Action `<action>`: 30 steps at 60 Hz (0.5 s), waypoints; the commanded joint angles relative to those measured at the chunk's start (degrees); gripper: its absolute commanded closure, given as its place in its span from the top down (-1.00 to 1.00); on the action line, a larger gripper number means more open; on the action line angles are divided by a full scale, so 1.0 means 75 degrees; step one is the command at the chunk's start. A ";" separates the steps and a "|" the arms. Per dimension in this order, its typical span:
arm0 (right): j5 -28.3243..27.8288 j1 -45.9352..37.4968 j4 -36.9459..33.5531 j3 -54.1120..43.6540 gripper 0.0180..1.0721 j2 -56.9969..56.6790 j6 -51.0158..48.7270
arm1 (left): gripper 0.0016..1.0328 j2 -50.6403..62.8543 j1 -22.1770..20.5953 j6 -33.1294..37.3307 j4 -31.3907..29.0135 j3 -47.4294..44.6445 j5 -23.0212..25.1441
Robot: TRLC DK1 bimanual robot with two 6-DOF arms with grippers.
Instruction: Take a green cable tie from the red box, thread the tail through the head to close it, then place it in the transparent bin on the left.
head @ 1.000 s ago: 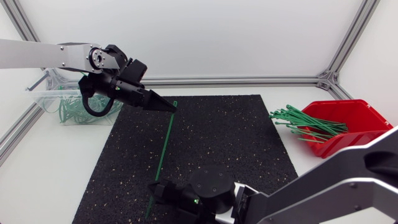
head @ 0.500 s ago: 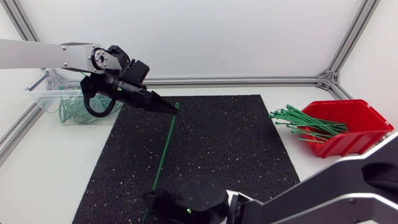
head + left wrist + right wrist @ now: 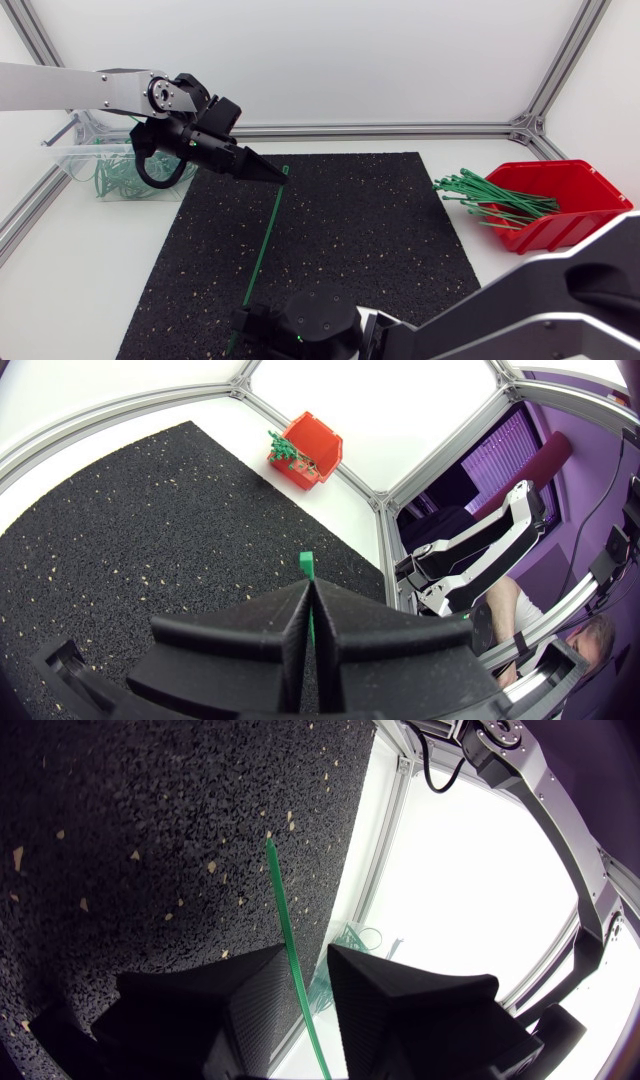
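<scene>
One green cable tie (image 3: 268, 235) runs straight down the middle-left of the head view, over the black mat (image 3: 370, 230). The left claw (image 3: 274, 173) is clamped on its head end, which pokes out just past the tips. The right claw (image 3: 306, 958), at the lower edge, stands slightly open, with the tail passing between its fingers and lying against one of them.

The tie looks light, thin, springy and slick, so it would likely flick or slide. Gripping close to each end should steady the threading.

The mat offers open room. The transparent bin (image 3: 72, 162) sits upper left beside the table's (image 3: 80, 285) frame rail (image 3: 400, 129), and the red box (image 3: 565, 228) far right.
</scene>
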 commanded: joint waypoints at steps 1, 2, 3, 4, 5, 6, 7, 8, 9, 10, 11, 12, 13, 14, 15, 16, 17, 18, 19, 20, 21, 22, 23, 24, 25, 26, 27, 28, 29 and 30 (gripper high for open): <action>0.0032 0.0084 0.0004 0.0059 -0.44 -0.0047 0.0168 | -0.94 0.0067 -0.0037 0.0201 -0.0129 0.0106 -0.0005; 0.0009 0.0084 -0.0008 0.0059 -0.47 -0.0070 0.0180 | -0.94 0.0067 -0.0037 0.0201 -0.0141 0.0106 0.0006; 0.0009 0.0084 -0.0008 0.0059 -0.47 -0.0070 0.0191 | -0.94 0.0067 -0.0037 0.0201 -0.0141 0.0118 -0.0005; 0.0009 0.0072 -0.0008 0.0059 -0.47 -0.0070 0.0203 | -0.94 0.0067 -0.0037 0.0201 -0.0141 0.0118 -0.0005; 0.0009 0.0072 -0.0008 0.0059 -0.48 -0.0070 0.0203 | -0.94 0.0067 -0.0048 0.0201 -0.0153 0.0118 -0.0005; 0.0009 0.0072 -0.0019 0.0048 -0.48 -0.0094 0.0227 | -0.94 0.0067 -0.0048 0.0201 -0.0153 0.0130 -0.0005; 0.0009 0.0072 -0.0019 0.0048 -0.48 -0.0105 0.0238 | -0.94 0.0067 -0.0060 0.0201 -0.0164 0.0141 -0.0005; 0.0009 0.0072 -0.0019 0.0036 -0.48 -0.0117 0.0262 | -0.94 0.0067 -0.0060 0.0201 -0.0176 0.0153 -0.0005; 0.0009 0.0072 -0.0019 0.0012 -0.49 -0.0129 0.0285 | -0.94 0.0067 -0.0060 0.0201 -0.0176 0.0165 -0.0005; 0.0009 0.0072 -0.0031 0.0001 -0.49 -0.0152 0.0309 | -0.94 0.0055 -0.0060 0.0201 -0.0188 0.0177 -0.0005; -0.0003 0.0072 -0.0031 0.0001 -0.49 -0.0188 0.0332 | -0.94 0.0067 -0.0060 0.0201 -0.0211 0.0188 0.0006; -0.0003 0.0072 -0.0055 0.0001 -0.50 -0.0211 0.0355 | -0.94 0.0067 -0.0060 0.0201 -0.0211 0.0188 0.0006; -0.0003 0.0072 -0.0090 0.0001 -0.52 -0.0246 0.0391 | -0.94 0.0055 -0.0072 0.0201 -0.0223 0.0200 0.0006; -0.0015 0.0072 -0.0101 0.0001 -0.53 -0.0293 0.0426 | -0.94 0.0055 -0.0072 0.0201 -0.0223 0.0200 -0.0005; -0.0026 0.0060 -0.0113 0.0001 -0.53 -0.0305 0.0449 | -0.94 0.0055 -0.0072 0.0201 -0.0235 0.0200 -0.0005; -0.0026 0.0060 -0.0113 0.0012 -0.53 -0.0328 0.0449 | -0.94 0.0055 -0.0084 0.0201 -0.0235 0.0200 -0.0005; -0.0026 0.0049 -0.0125 0.0024 -0.53 -0.0340 0.0461 | -0.94 0.0055 -0.0084 0.0201 -0.0235 0.0200 -0.0005; -0.0015 0.0049 -0.0125 0.0036 -0.53 -0.0352 0.0461 | -0.94 0.0043 -0.0084 0.0201 -0.0246 0.0200 0.0006; -0.0015 0.0037 -0.0160 0.0048 -0.53 -0.0375 0.0496 | -0.94 0.0043 -0.0084 0.0201 -0.0246 0.0200 0.0006; -0.0015 0.0037 -0.0195 0.0059 -0.53 -0.0398 0.0555 | -0.94 0.0043 -0.0095 0.0201 -0.0258 0.0212 -0.0005; -0.0003 0.0025 -0.0219 0.0071 -0.53 -0.0434 0.0613 | -0.94 0.0043 -0.0095 0.0201 -0.0258 0.0212 -0.0005; 0.0009 0.0025 -0.0254 0.0083 -0.53 -0.0445 0.0660 | -0.94 0.0043 -0.0095 0.0201 -0.0270 0.0212 -0.0005; 0.0020 0.0013 -0.0289 0.0094 -0.53 -0.0480 0.0695 | -0.94 0.0032 -0.0095 0.0201 -0.0270 0.0212 0.0006; 0.0032 0.0013 -0.0301 0.0094 -0.53 -0.0504 0.0719 | -0.94 0.0020 -0.0095 0.0201 -0.0270 0.0212 -0.0005; 0.0044 0.0013 -0.0312 0.0083 -0.53 -0.0539 0.0754 | -0.94 0.0008 -0.0095 0.0201 -0.0270 0.0212 0.0006; 0.0044 0.0013 -0.0324 0.0083 -0.53 -0.0551 0.0789 | -0.94 0.0008 -0.0095 0.0201 -0.0270 0.0212 0.0006; 0.0056 0.0002 -0.0336 0.0071 -0.53 -0.0586 0.0848 | -0.94 0.0008 -0.0095 0.0201 -0.0270 0.0200 0.0006; 0.0056 0.0002 -0.0371 0.0071 -0.54 -0.0609 0.0895 | -0.94 -0.0003 -0.0095 0.0201 -0.0270 0.0200 0.0006; 0.0067 0.0002 -0.0406 0.0071 -0.55 -0.0633 0.0941 | -0.94 -0.0003 -0.0095 0.0201 -0.0282 0.0200 0.0006; 0.0067 0.0002 -0.0500 0.0071 -0.57 -0.0668 0.1012 | -0.94 -0.0003 -0.0095 0.0189 -0.0282 0.0212 0.0006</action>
